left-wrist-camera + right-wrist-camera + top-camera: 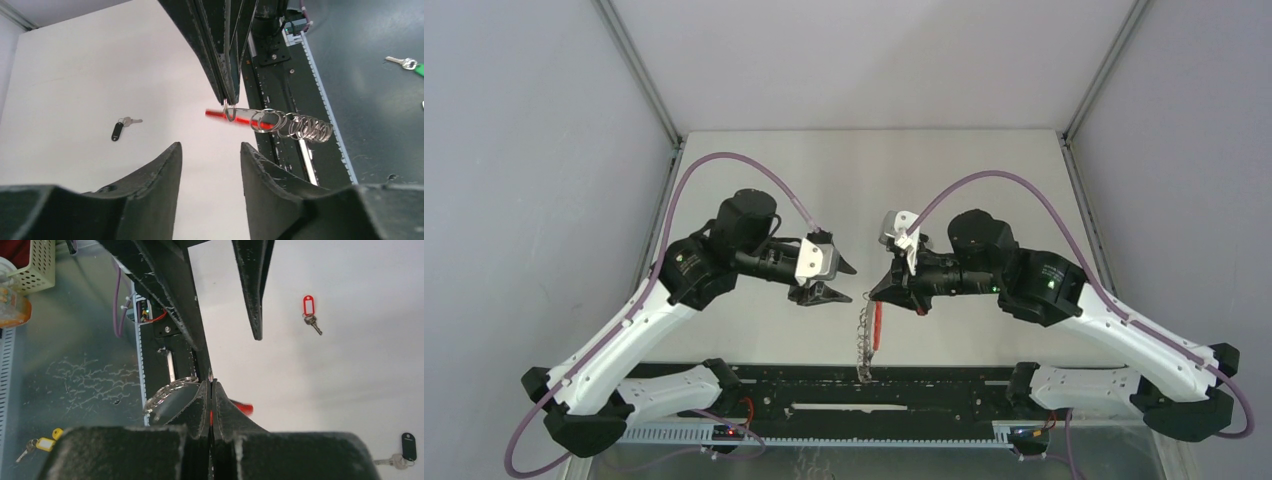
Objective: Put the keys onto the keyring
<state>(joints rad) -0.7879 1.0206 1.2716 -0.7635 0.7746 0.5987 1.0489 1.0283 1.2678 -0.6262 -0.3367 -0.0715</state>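
Right wrist: two keys on table, one keyring.

We see a pale, plain desk boxed in by light grey walls, with a black rail running along its near edge. Two things lie flat on its surface, well apart. A black-headed key rests with its silver blade beside the head. A red-tagged key lies with its blade angled away from the oblong tag.
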